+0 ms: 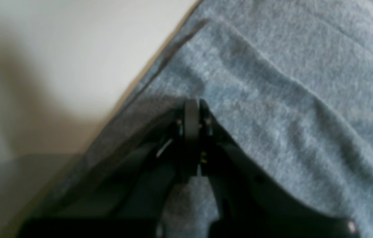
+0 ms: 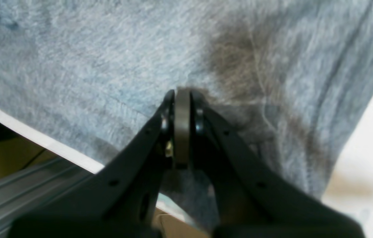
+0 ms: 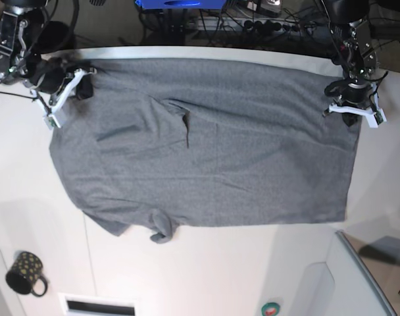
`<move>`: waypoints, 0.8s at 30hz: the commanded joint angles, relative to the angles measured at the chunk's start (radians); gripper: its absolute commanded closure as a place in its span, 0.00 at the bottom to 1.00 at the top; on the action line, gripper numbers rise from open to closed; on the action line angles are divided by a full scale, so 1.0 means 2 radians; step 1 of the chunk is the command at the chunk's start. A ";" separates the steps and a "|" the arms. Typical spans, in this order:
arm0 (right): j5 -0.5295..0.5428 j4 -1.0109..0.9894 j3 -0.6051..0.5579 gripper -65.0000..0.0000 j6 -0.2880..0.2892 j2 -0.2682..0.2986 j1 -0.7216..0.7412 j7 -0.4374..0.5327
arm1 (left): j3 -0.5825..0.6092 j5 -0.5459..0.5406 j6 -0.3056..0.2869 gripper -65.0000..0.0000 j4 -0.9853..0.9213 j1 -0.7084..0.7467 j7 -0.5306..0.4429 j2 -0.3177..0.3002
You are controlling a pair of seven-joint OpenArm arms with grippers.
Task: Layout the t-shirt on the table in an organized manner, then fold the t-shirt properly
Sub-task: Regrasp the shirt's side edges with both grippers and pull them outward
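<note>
Starting at the left of the base view, a black dotted mug [image 3: 25, 272] stands on the white table [image 3: 206, 270] at about eight o'clock, well apart from the cloth. Higher up, near ten o'clock, the right gripper [image 3: 81, 82] meets the far-left corner of the t-shirt [image 3: 206, 145]. Its wrist view shows the two black jaws drawn together to a narrow point [image 2: 182, 96], pinched on the grey t-shirt [image 2: 90, 66], with the table's curved edge [image 2: 41, 140] just beneath.

Across the middle, the heather-grey t-shirt lies spread over the table, mostly flat, with a raised crease near its centre-left and a small bunched bit of fabric at the lower hem, around seven o'clock.

At the right, about two o'clock, the left gripper [image 3: 350, 105] sits at the shirt's far-right corner. Its wrist view, though blurred, shows the jaws pressed together [image 1: 193, 105] on the t-shirt [image 1: 288, 99] near its edge, with bare table [image 1: 74, 49] beside it.
</note>
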 commanded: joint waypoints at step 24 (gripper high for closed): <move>-0.016 0.029 0.000 0.97 0.002 0.002 -0.020 -0.022 | -0.002 0.004 0.009 1.00 0.063 0.015 0.030 -0.002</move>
